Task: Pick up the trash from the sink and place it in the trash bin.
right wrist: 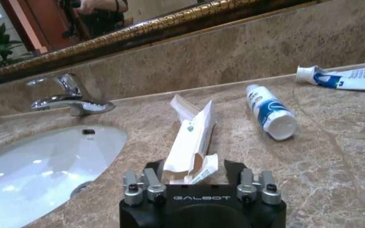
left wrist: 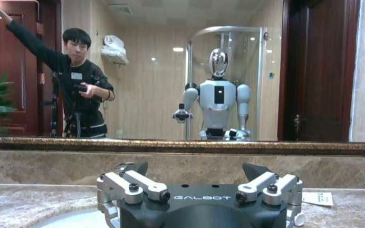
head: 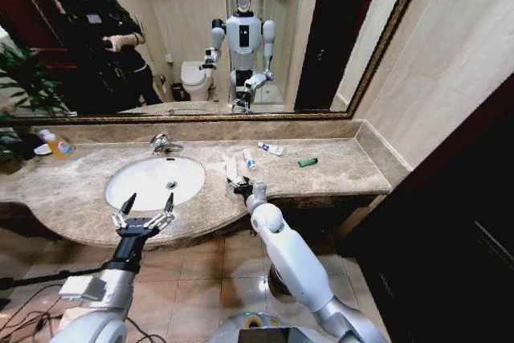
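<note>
fingers of the right gripper (head: 238, 186) sit low on the marble counter (head: 337, 170), at its front edge just right of the sink (head: 155, 181). in the right wrist view the near end of a long white paper packet (right wrist: 192, 142) lies between the jaws of the right gripper (right wrist: 201, 173), which stand close on either side of it; whether they already pinch it i cannot tell. the packet's long axis runs straight away from the claw toward the mirror (head: 265, 30), so the claw meets it end-on, not across its length.

just to the right of the packet lies a small white tube with blue marks (right wrist: 271, 111), tilted a little off the packet's direction and apart from it. beyond that, near the back wall, a flatter white and blue tube (right wrist: 344, 77) lies across the counter, and a small green piece (head: 307, 162) sits well to the right of the rest. all of this trash lies on the counter beside the basin, not in it; the bowl itself looks bare.

the left gripper (head: 144, 213) hovers over the front rim of the sink with its fingers spread wide and nothing between them. it is well apart from the packet, so the right arm is plainly the nearer one for this piece. a chrome tap (head: 165, 145) stands behind the basin.
</note>
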